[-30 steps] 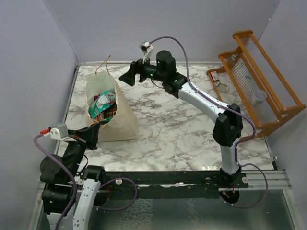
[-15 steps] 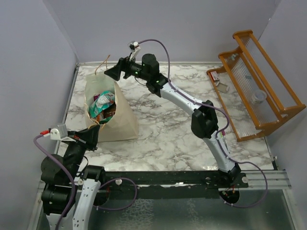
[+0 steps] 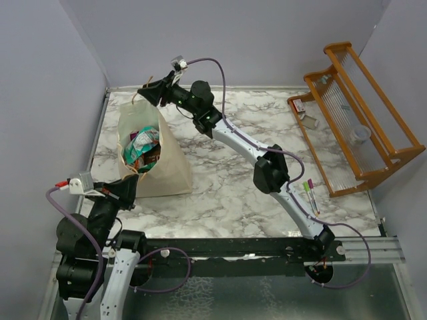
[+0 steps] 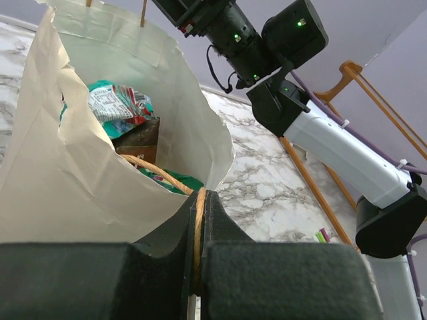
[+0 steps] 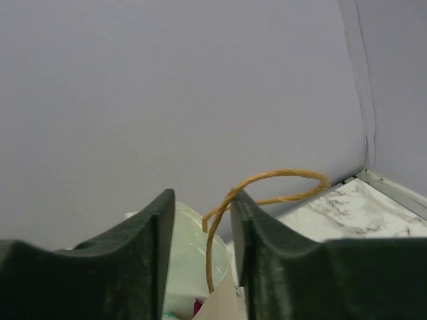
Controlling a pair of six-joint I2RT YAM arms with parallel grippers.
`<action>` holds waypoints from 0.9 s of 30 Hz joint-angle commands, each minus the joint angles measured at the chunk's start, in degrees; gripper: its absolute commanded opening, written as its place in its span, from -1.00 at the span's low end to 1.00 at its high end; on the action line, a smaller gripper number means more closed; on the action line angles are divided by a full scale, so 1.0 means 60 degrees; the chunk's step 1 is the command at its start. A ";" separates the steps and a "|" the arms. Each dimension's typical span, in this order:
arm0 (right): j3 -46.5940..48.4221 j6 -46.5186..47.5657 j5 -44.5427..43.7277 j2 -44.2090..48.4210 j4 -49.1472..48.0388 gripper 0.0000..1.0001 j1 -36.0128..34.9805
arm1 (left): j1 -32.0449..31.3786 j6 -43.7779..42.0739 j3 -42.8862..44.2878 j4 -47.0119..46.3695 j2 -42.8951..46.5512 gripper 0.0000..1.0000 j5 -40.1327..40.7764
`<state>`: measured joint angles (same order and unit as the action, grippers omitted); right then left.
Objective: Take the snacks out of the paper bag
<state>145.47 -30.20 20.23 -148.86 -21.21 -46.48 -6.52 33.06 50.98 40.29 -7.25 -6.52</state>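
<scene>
The beige paper bag (image 3: 170, 167) stands open at the table's left, with the snacks (image 3: 143, 148) inside: green packets (image 4: 115, 107) on top and a dark one beneath. My left gripper (image 3: 131, 186) is at the bag's near rim, shut on the near cord handle (image 4: 159, 175), which runs between its jaws (image 4: 198, 200). My right gripper (image 3: 144, 94) hovers at the bag's far rim. In the right wrist view its jaws (image 5: 202, 197) stand a little apart with the far cord handle (image 5: 267, 179) looping up between them, close to the right finger.
A wooden rack (image 3: 363, 107) stands at the table's right edge with a small red packet (image 3: 298, 105) and a clear cup (image 3: 360, 135) by it. Two marker pens (image 3: 309, 193) lie near the right arm's elbow. Walls close in on the left and behind the bag.
The right arm has stretched left across the table to the bag's far handle, and its jaws have narrowed around the cord. The left gripper has kept its hold.
</scene>
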 commanded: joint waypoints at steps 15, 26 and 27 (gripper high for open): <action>-0.5168 0.1671 -0.1958 0.5096 -0.0227 -0.98 -0.0110 | -0.0172 -0.0632 0.3343 0.0164 -0.4618 -1.00 0.4082; -0.8685 0.1879 -0.2654 0.7947 -0.0273 -0.98 -0.0120 | -0.0216 -0.1800 0.4975 -0.2217 -0.7686 -1.00 0.4618; -0.8776 0.1859 -0.2667 0.8033 -0.0231 -0.98 -0.0111 | -0.0216 -0.1935 0.5160 -0.2436 -0.8027 -1.00 0.4594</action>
<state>93.69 -19.75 7.29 -106.34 -16.71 -46.94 -7.64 25.50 76.29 36.49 -50.59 18.94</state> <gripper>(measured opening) 0.020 0.019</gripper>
